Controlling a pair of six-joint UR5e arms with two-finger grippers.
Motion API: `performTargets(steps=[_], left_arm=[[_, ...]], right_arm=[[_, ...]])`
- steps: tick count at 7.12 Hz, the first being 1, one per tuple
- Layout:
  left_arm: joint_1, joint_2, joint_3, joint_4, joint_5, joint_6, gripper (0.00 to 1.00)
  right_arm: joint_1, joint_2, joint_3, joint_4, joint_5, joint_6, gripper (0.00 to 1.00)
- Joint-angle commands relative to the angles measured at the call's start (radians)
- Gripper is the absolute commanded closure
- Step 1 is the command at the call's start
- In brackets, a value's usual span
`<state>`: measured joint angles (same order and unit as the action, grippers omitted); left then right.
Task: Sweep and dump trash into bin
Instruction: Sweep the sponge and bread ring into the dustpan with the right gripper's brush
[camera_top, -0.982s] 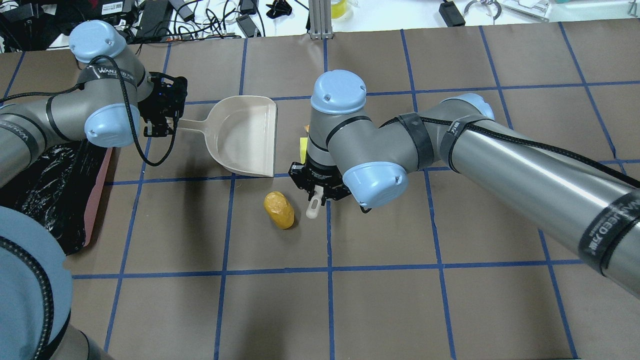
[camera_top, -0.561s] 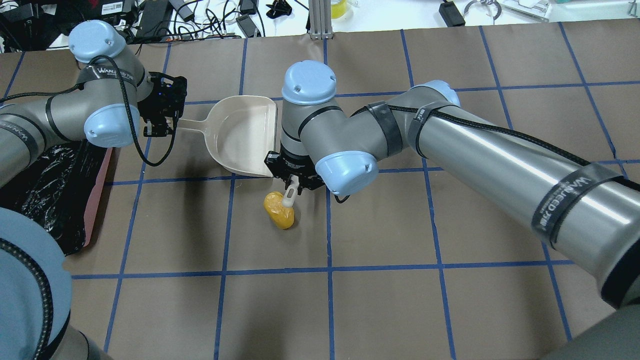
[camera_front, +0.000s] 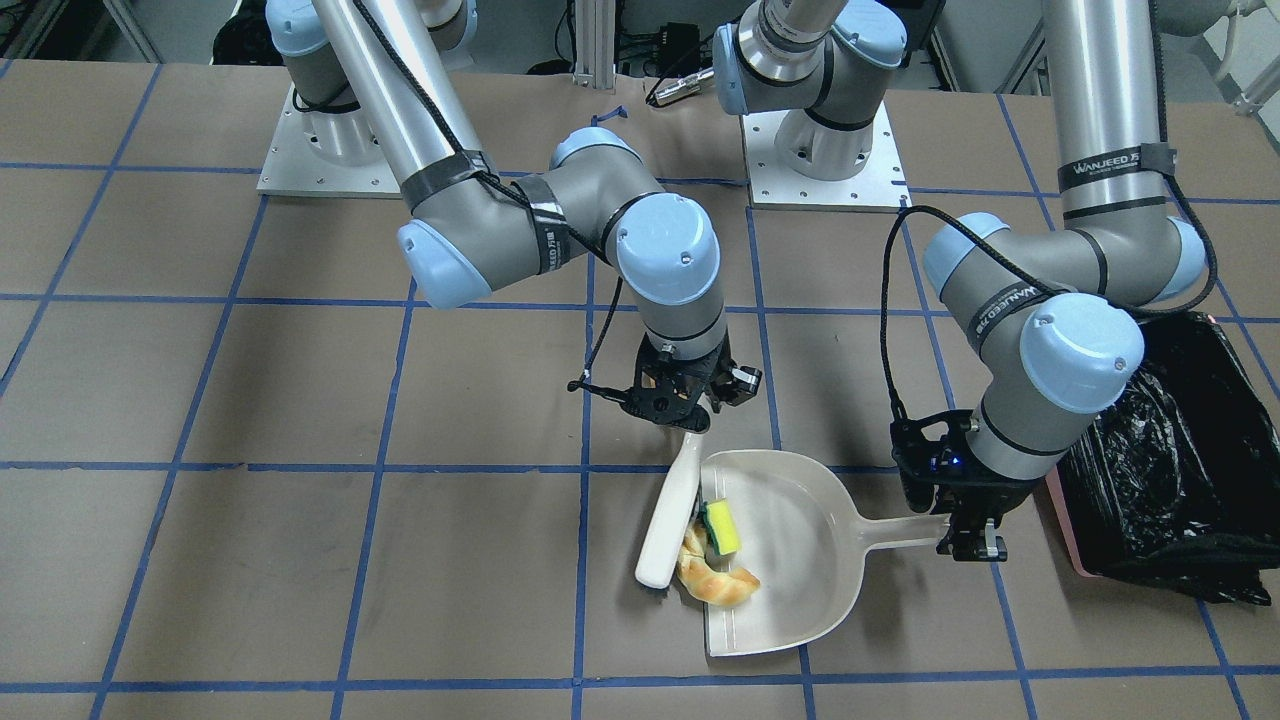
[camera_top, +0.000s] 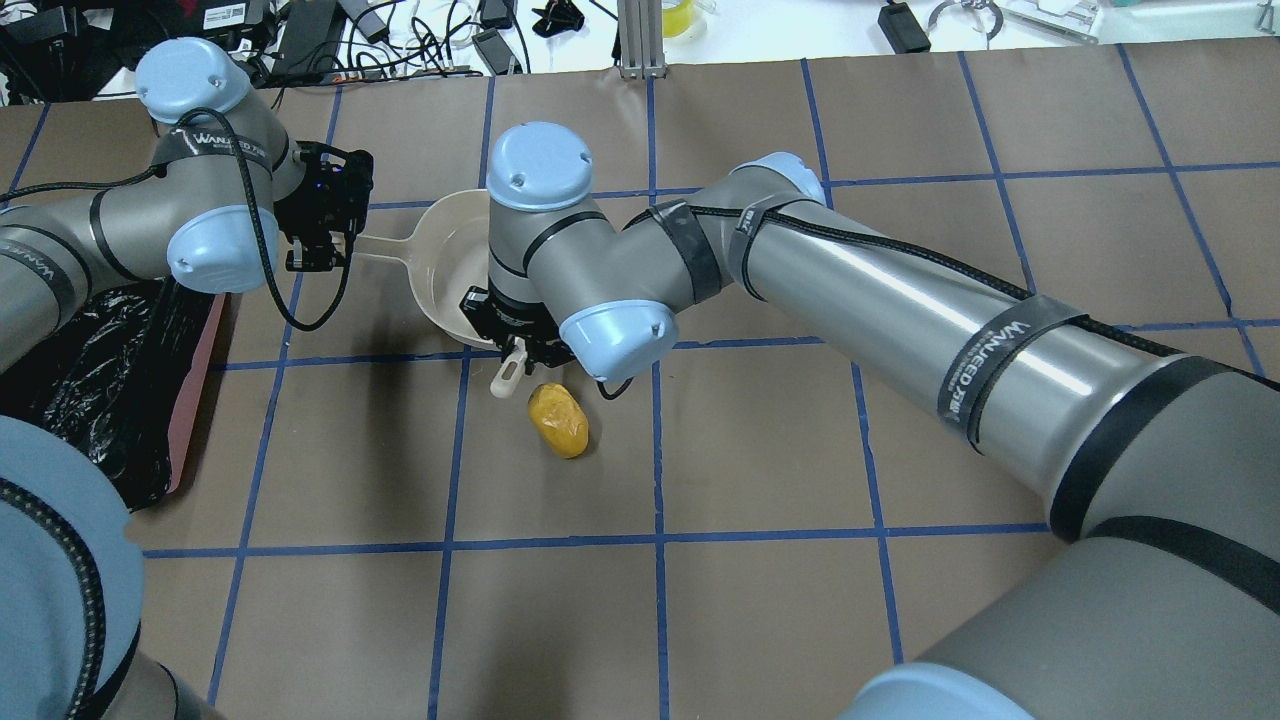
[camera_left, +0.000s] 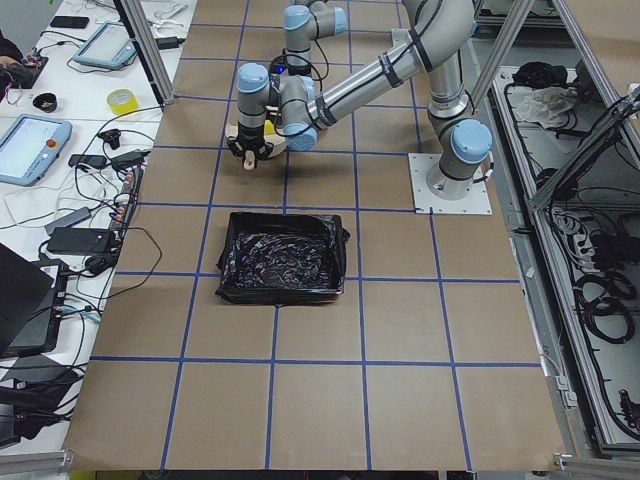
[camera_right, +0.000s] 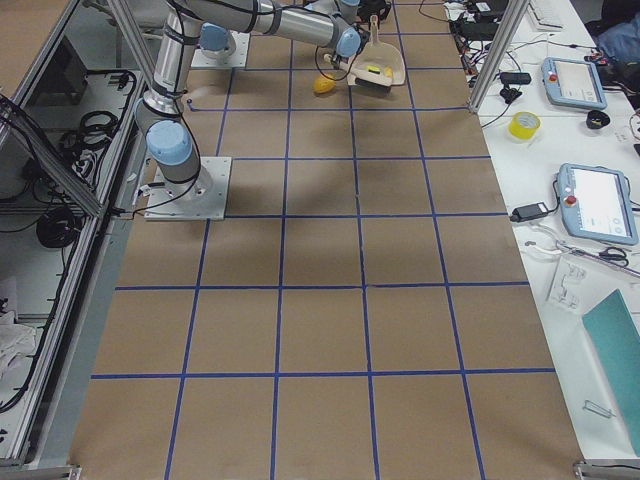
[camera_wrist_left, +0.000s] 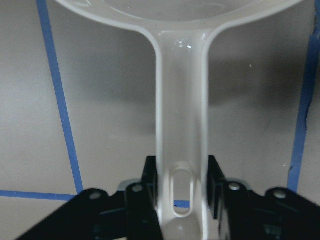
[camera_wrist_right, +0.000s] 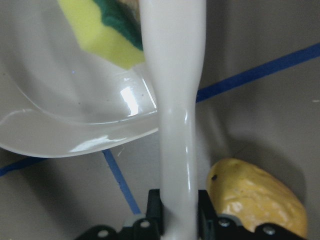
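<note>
My left gripper is shut on the handle of the beige dustpan, which is tilted with its handle held up off the table. Inside the pan's mouth lie two pieces of trash, a yellow sponge with a green side and a tan croissant-like piece. My right gripper is shut on the beige brush, whose head rests against them at the pan's lip. A golden potato-like lump sits on the table outside the pan, beside the right gripper. The bin, pink with a black bag, stands past the left arm.
The table is brown paper with a blue tape grid. The right arm's long links stretch over the table's middle. Cables and devices crowd the far bench beyond the table edge.
My right arm has swung left with the brush, from a short way off to the dustpan's mouth. The potato-like lump has stayed put. The left arm and dustpan have not moved.
</note>
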<state>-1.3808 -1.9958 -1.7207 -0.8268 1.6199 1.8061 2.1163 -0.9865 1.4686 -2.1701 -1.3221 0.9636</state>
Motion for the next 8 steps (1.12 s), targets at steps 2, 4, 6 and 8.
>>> performTargets(steps=[2, 4, 6, 8], left_arm=[[0.000, 0.000, -0.003, 0.000, 0.000, -0.001, 0.99], [-0.001, 0.000, -0.004, 0.000, 0.000, -0.002, 0.99], [-0.001, 0.000, -0.004, 0.000, 0.000, -0.002, 0.99], [-0.001, 0.002, -0.004, 0.000, 0.000, -0.002, 0.99]], right_arm=[[0.051, 0.061, -0.125, -0.002, 0.018, 0.113, 1.00], [0.051, 0.049, -0.129, 0.059, 0.001, 0.096, 1.00], [0.039, -0.009, -0.128, 0.183, -0.032, 0.095, 1.00], [0.021, -0.105, -0.119, 0.367, -0.116, 0.047, 1.00]])
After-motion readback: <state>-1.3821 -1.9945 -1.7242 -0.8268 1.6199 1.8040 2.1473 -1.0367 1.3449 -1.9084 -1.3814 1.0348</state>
